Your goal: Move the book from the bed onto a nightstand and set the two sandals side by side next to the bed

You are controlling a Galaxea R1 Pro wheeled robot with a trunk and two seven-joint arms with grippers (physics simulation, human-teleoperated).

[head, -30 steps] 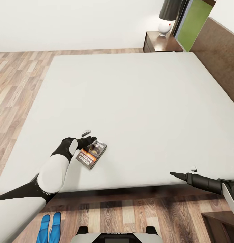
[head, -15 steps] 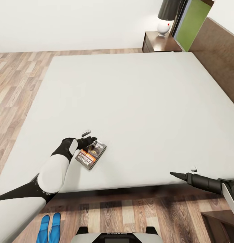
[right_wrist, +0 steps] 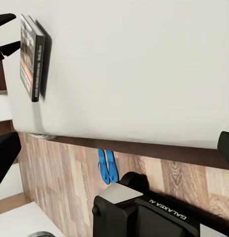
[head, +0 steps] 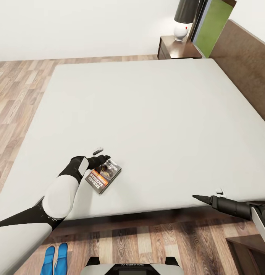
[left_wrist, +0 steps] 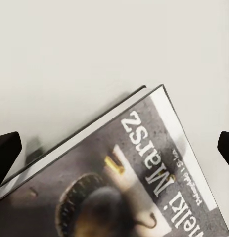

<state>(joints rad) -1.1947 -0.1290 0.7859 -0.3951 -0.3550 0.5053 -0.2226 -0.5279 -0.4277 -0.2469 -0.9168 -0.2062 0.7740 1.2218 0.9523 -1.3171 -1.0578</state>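
The book (head: 103, 176) lies flat on the light-grey mattress of the bed (head: 147, 114), close to its near edge. My left gripper (head: 100, 154) is open just over the book's far end, its fingertips spread either side of the cover (left_wrist: 144, 187) in the left wrist view. The two sandals (head: 55, 260), bright blue, lie side by side on the floor by the bed's near side, beside my base; the sandals (right_wrist: 108, 165) also show in the right wrist view. My right gripper (head: 208, 194) hovers open and empty at the bed's near edge, far right of the book (right_wrist: 32, 57).
A dark-brown nightstand (head: 177, 47) with a white-based lamp (head: 183, 19) stands at the bed's far corner by the headboard (head: 247, 57). A second nightstand (head: 249, 254) sits at the near right. Wood-plank floor (head: 18, 88) runs along the bed's left side.
The whole head view has shifted slightly, so the camera moved. Both arms and the book keep their places.
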